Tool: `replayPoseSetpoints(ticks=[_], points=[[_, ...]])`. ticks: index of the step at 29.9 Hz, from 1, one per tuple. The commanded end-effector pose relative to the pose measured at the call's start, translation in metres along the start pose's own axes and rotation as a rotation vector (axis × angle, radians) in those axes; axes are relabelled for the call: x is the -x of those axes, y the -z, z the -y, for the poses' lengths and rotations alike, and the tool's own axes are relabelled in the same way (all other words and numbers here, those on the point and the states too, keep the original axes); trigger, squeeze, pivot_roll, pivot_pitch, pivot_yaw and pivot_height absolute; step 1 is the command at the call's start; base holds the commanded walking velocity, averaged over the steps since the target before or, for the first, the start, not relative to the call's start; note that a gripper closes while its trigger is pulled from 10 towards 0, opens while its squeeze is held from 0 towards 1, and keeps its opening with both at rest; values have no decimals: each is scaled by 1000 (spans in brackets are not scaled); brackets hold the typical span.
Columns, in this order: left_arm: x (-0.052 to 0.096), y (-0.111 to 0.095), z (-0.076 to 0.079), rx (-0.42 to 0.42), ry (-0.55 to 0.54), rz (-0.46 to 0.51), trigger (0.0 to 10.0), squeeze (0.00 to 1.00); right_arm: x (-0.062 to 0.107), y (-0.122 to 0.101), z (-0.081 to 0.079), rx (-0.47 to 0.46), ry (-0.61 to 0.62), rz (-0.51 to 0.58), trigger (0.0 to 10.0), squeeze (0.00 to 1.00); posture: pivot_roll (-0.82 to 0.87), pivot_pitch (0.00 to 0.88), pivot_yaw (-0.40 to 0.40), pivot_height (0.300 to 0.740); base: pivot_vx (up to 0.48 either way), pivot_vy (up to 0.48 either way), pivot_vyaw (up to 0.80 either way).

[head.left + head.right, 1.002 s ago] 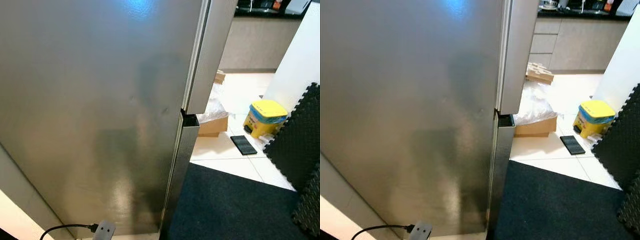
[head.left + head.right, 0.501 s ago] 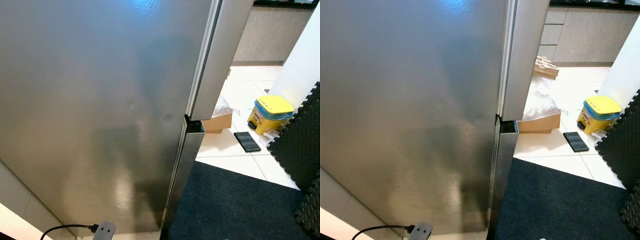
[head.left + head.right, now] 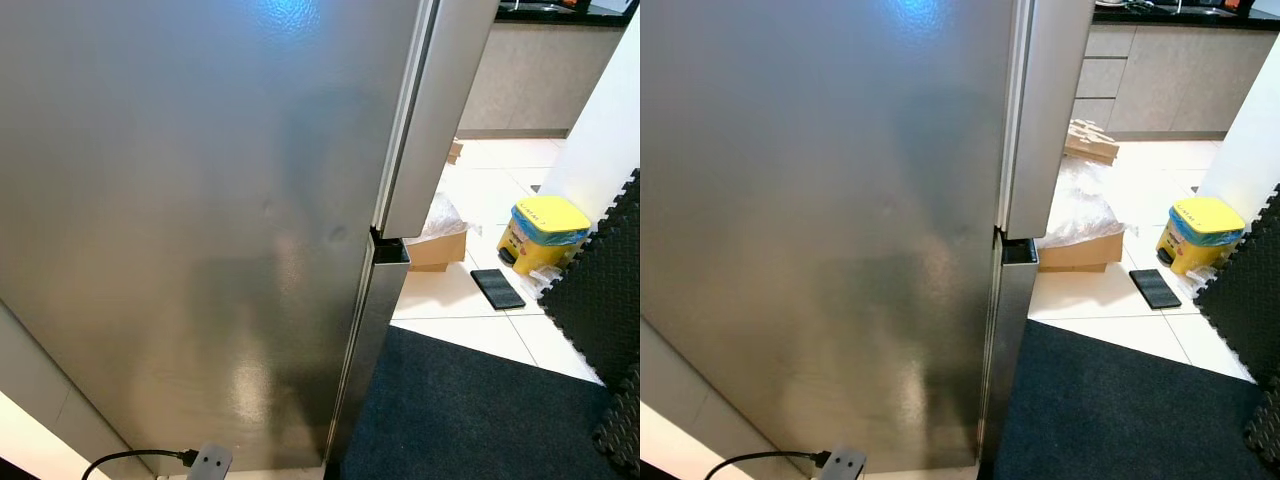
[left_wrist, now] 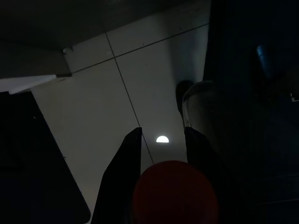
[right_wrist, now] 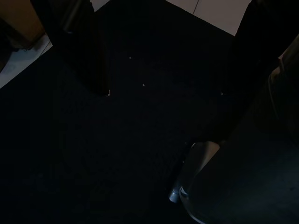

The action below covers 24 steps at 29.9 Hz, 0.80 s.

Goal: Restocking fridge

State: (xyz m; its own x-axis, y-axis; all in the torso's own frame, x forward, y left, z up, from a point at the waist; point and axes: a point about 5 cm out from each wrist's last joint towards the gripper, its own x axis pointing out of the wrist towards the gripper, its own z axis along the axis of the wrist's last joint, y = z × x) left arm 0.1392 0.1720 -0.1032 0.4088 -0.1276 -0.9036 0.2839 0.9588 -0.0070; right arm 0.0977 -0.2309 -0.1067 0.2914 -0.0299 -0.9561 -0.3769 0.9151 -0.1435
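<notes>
The fridge's point(image 3: 190, 230) tall steel side fills the left of the head views. Its upper door point(image 3: 440, 110) stands edge-on to me, with the lower door point(image 3: 375, 330) under it. In the left wrist view my left gripper point(image 4: 162, 137) hangs over pale floor tiles, its black fingers point(image 4: 124, 172) closed on a round red object point(image 4: 175, 193). In the dark right wrist view my right gripper point(image 5: 159, 107) hangs open above the dark mat, nothing between its fingers point(image 5: 74, 42).
A dark mat point(image 3: 470, 410) lies right of the fridge, with black foam tiles point(image 3: 600, 290) at its far right. Beyond, a yellow bin point(image 3: 545, 232), a flat black object point(image 3: 497, 288) and a cardboard box with plastic wrap point(image 3: 1075, 245) sit on tile. A cable and plug point(image 3: 205, 462) on my own body show at the bottom of the head views.
The whole picture has shifted a little, so the camera has moved. The fridge and the things on the floor have not moved.
</notes>
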Motion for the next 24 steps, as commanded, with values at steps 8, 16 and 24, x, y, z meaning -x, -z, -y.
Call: replayPoseSetpoints(ticks=[8,16,24], points=[[0,10,5,-10,21,-41,10000,0,0,2,0,-4,4,-3,10000,0,34,0,-18,740,0,240,0],[0,9,6,-9,27,-30,10000,0,1,3,1,3,6,-4,10000,0,34,0,-21,740,0,122,0],[0,9,6,0,30,-29,10000,0,1,2,2,3,6,-2,10000,0,33,0,-18,740,0,0,0]])
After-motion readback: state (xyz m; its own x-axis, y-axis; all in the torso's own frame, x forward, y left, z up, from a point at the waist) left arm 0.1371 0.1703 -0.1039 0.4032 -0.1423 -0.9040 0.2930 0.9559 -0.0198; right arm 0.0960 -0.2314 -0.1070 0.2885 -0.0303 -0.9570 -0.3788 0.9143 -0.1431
